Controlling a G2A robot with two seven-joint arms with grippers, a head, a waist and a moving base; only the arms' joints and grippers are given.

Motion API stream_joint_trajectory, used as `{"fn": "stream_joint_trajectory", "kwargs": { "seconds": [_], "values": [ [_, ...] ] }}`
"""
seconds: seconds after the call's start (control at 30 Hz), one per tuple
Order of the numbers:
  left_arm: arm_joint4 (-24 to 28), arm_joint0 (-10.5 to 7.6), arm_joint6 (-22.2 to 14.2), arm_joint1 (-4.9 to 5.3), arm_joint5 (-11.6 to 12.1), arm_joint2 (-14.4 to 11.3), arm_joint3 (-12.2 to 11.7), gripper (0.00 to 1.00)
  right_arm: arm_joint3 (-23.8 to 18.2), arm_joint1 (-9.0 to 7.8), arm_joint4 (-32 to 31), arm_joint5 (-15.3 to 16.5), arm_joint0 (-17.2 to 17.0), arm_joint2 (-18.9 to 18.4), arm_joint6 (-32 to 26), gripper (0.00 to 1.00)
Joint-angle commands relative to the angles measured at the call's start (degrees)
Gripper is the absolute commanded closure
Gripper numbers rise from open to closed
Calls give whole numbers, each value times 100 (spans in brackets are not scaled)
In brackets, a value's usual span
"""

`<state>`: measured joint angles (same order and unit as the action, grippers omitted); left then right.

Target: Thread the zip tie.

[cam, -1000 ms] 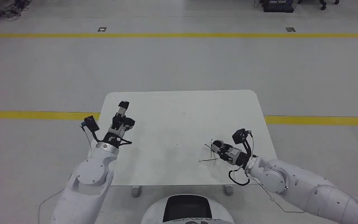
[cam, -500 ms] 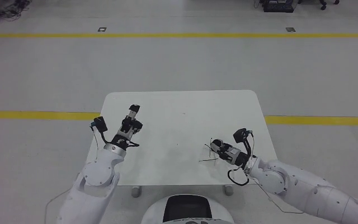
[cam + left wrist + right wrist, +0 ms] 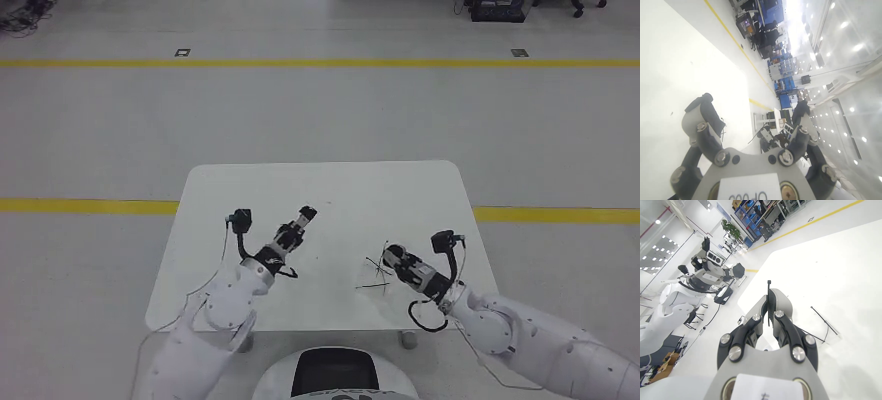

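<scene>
My right gripper (image 3: 769,298) is shut on a thin black zip tie (image 3: 769,306). The tie stands upright between the pads, its square head (image 3: 769,282) sticking out past the fingertips. In the top view this gripper (image 3: 389,256) hovers over the right front part of the white table (image 3: 330,190). My left gripper (image 3: 753,106) is open and holds nothing. It sits over the table's middle left (image 3: 303,215) and points toward the back right. The right wrist view has it farther off (image 3: 723,256), with the fingers spread.
A few loose black zip ties (image 3: 824,321) lie crossed on the table beside my right gripper, near the front right (image 3: 372,282). The table's rounded edge (image 3: 745,291) runs between the two arms. A yellow floor line (image 3: 560,214) passes behind.
My left arm has swung from the table's left edge toward the middle, its gripper now pointing to the back right. The right gripper has barely shifted and keeps hold of the tie.
</scene>
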<state>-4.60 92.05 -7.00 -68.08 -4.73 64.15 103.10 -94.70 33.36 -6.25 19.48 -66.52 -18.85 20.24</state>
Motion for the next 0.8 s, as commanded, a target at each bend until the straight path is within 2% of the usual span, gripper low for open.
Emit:
{"fn": "stream_joint_trajectory", "kwargs": {
  "seconds": [0.0, 0.4, 0.47, 0.53, 0.63, 0.77],
  "values": [
    [-28, -21, 48, -11, -32, -63, -68, 0, -24, 2, 47, 0, -6, -39, -53, 100],
    [-30, -15, 65, -13, -51, -77, -107, 0, -100, 29, 42, 0, 26, -108, -176, 100],
    [200, -13, -5, -26, -38, -98, -131, 0, -117, 51, 75, 0, -13, -178, -198, 100],
    [662, -55, -356, -40, -122, -133, -178, 0, -246, 70, 114, 0, -91, -239, -160, 100],
    [1047, -163, -782, -55, -323, -229, -268, 0, -318, 68, 149, 0, -215, -335, -48, 100],
    [1613, -317, -1096, -99, -579, -385, -397, 0, -433, 60, 193, 0, -350, -447, 57, 100]
  ]
}}
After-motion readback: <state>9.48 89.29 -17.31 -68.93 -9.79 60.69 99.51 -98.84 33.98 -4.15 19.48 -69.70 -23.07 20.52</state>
